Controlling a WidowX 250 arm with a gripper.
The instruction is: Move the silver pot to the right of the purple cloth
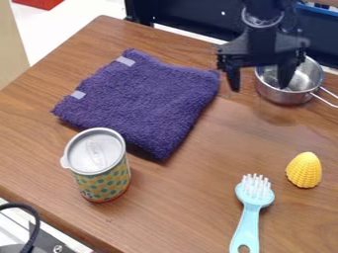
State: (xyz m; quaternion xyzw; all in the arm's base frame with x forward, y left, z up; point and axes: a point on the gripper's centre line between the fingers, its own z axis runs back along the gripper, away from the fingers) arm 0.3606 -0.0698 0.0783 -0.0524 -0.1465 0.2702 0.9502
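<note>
Wide open and empty, the gripper [259, 88] hangs at the silver pot [288, 97], far side, right of the purple cloth [142, 101]. Best straddle the pot's left rim squarely, then close gently.

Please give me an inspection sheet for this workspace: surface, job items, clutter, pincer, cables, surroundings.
Surface: wood-grain tabletop.
Job items: silver pot, handle pointing right, stands right of the purple terry towel, not touching it.
Clutter: patterned can, light-blue brush, yellow toy corn cob.
Pincer: open, one finger left of the pot, the other over its opening.
Cables: black cable at lower left, off the tabletop.
Surroundings: red item beyond the far-left corner; dark panel behind.
</note>
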